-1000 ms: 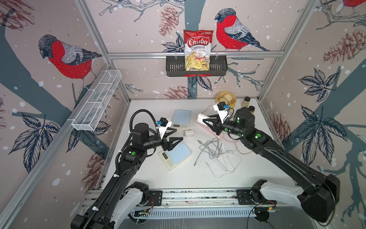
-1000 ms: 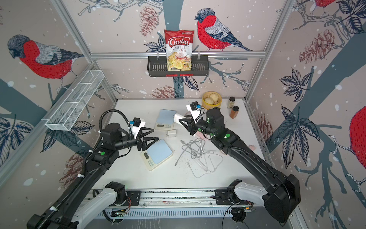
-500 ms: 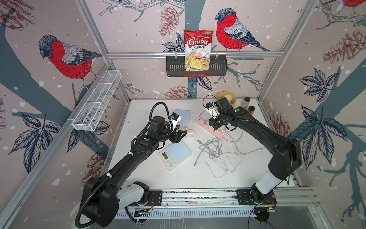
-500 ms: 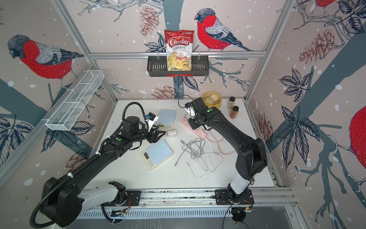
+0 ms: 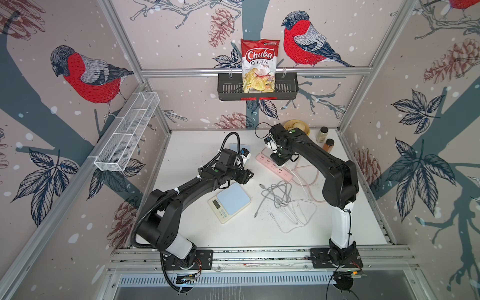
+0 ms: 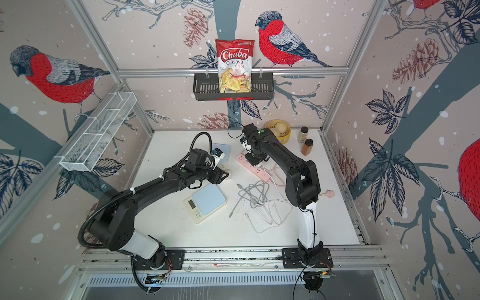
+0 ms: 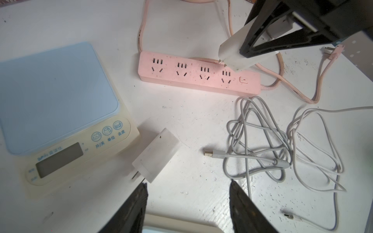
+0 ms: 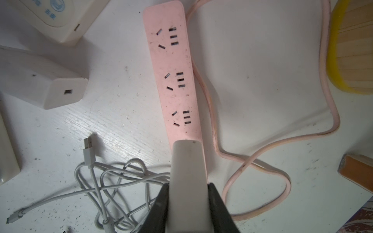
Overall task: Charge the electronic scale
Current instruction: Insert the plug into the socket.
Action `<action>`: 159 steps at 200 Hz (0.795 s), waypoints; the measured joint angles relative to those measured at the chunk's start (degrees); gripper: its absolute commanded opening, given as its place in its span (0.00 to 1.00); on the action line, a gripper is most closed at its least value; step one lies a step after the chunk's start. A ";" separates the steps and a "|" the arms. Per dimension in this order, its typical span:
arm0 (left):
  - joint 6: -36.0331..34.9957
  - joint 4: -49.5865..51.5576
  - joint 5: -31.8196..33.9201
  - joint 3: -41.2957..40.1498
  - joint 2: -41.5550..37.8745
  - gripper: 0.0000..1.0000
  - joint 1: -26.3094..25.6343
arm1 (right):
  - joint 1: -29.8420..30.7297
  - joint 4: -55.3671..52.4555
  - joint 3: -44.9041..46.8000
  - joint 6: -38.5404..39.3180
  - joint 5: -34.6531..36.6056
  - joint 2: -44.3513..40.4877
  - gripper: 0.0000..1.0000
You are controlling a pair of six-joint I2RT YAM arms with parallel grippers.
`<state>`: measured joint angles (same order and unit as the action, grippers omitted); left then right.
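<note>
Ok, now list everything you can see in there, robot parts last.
scales: two, cream, blue tops, mid-table and behind
power strip: one, pink, back of table
charger: one, white, beside front scale
white block: one, over strip's end socket
cables: tangle, white and grey, beside strip
jars: two, dark lids, back right
bowl: one, yellow, back edge
chip bag: one, red and white, in black basket, back wall
wire basket: one, white, left wall
left gripper: open, by charger
right gripper: shut on white block
</note>
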<state>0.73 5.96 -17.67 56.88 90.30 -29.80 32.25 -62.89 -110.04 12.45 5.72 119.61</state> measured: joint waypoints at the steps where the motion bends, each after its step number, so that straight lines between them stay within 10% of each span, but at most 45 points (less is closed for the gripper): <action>1: 0.04 -0.02 0.02 0.07 0.11 0.63 0.00 | 0.02 -0.07 -0.04 0.00 0.02 0.04 0.00; 159: 7.80 -3.13 2.69 23.56 25.55 0.62 0.74 | 0.66 -3.82 -1.25 2.38 4.31 4.11 0.00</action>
<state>8.54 2.83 -14.98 80.44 115.85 -29.06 32.91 -66.72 -111.28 14.83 10.02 123.72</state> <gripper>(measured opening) 0.626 0.288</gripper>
